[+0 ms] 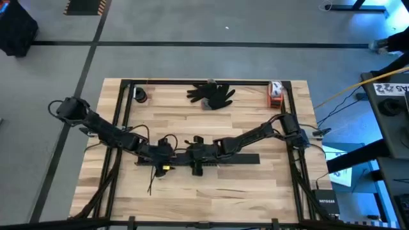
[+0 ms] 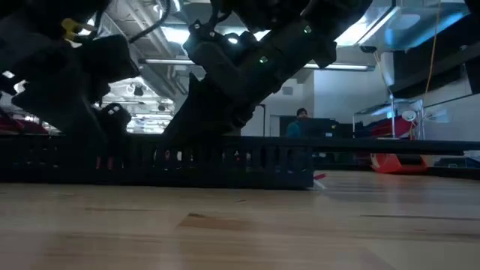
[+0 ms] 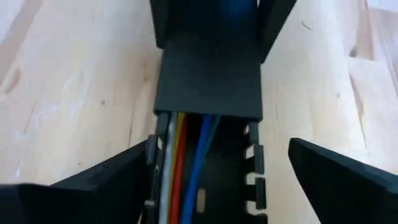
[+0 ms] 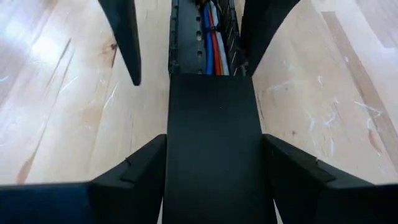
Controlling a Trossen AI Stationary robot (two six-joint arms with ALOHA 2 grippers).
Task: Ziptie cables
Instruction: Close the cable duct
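High view showed the left arm reaching in from the left edge of the wooden surface [image 1: 255, 185], its left claw [image 1: 165, 152] low over the left part of a long black slotted bar [image 1: 223, 160] that lay across the middle. In the left wrist view that claw [image 3: 211, 186] stood wide, one finger on each side of the bar [image 3: 208, 81], touching neither wall as far as could be seen. The cables [image 3: 183, 168] lay inside the bar's open channel, side by side along its length: white, yellow, red, blue and green, running under a flat black cover. Right of centre, the right claw [image 1: 197, 154] met the same bar from the other side; the right wrist view showed it [image 4: 211, 162] closed on the covered stretch, with the cables [image 4: 212, 37] emerging beyond it. Farther back on the surface lay a black glove [image 1: 212, 94].
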